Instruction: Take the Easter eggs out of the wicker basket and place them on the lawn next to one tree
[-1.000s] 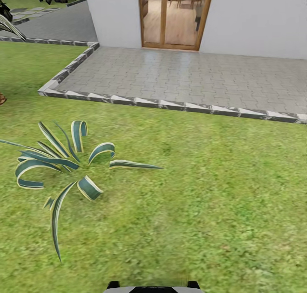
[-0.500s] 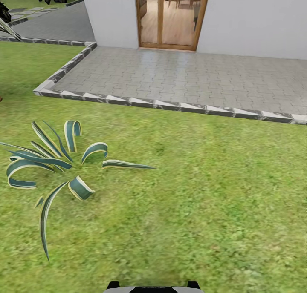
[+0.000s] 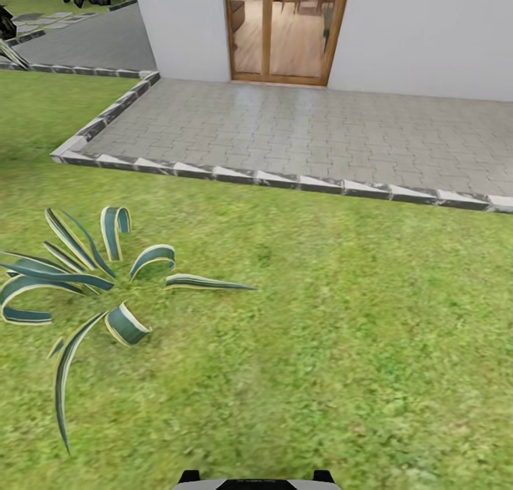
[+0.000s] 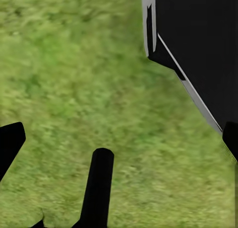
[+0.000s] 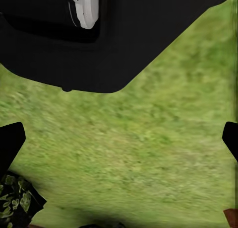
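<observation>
The lawn (image 3: 335,333) of mottled green grass spreads across the head view, up to a paved patio. The Easter eggs, the wicker basket and the tree are out of view. My left gripper (image 4: 119,141) hangs open over bare grass, its dark fingertips (image 4: 10,143) at the frame's sides with nothing between them. My right gripper (image 5: 121,138) is open too, above grass, with its fingertips (image 5: 10,141) at the frame's sides. Black parts of my own body (image 5: 99,39) sit close behind both grippers.
A striped blue-green spiky plant (image 3: 85,283) grows on the lawn at the left. A grey paved patio (image 3: 299,134) with a raised kerb (image 3: 285,181) lies ahead. Behind it are a white house wall (image 3: 427,34) and a wooden glass door (image 3: 281,27). My base edge (image 3: 253,481) shows lowest.
The whole head view has shifted as the camera moved: the plant, patio corner and door now sit a little further left. Nothing in the scene itself has moved.
</observation>
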You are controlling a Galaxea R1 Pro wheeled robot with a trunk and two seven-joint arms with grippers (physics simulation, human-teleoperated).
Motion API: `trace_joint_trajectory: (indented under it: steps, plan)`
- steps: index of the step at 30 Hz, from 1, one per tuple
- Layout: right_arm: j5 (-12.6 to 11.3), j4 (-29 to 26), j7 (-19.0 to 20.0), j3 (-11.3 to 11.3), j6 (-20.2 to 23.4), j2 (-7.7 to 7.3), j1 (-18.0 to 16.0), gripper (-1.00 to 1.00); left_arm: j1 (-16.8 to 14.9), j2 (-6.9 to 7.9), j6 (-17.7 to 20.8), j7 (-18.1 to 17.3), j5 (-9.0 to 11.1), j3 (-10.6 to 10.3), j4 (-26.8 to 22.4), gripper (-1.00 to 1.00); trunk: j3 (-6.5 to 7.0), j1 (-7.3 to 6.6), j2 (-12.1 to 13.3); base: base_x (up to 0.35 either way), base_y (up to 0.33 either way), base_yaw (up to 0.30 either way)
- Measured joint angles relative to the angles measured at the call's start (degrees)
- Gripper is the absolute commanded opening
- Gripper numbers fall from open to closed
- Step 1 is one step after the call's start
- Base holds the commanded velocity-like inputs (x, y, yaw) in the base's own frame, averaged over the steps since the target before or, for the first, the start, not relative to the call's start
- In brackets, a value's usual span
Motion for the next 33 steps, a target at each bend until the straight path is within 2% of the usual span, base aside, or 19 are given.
trace_joint_trajectory:
  steps: [33]
  plan:
    - [0.0, 0.0, 0.0, -0.1, 0.0, 0.0, 0.0, 1.0, 0.0, -0.02, -0.2, 0.0, 0.0, 0.0, 0.0, 1.0, 0.0, 0.01, 0.0, 0.14, -0.255, 0.0]
